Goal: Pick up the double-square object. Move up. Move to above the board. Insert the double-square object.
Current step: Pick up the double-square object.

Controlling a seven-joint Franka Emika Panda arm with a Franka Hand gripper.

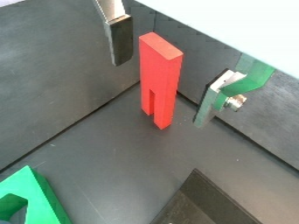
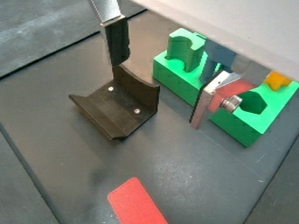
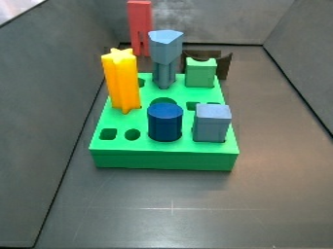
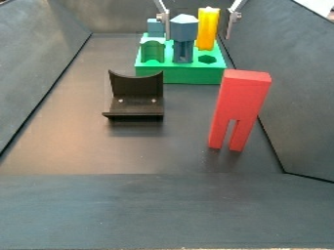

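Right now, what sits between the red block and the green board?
Only bare floor lies between the double-square object and the board. The gripper hangs above the floor.

No readable text or markings.

Pincer (image 1: 170,72): two flat silver plate fingers (image 1: 117,39), dark pads, screw head on one.

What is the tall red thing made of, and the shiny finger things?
The double-square object looks like matte red plastic: even colour, sharp flat sides, no grain. It stands free on the floor. The gripper hangs open off to one side of it; its fingers look like brushed silver metal with dark, probably rubbery pads.
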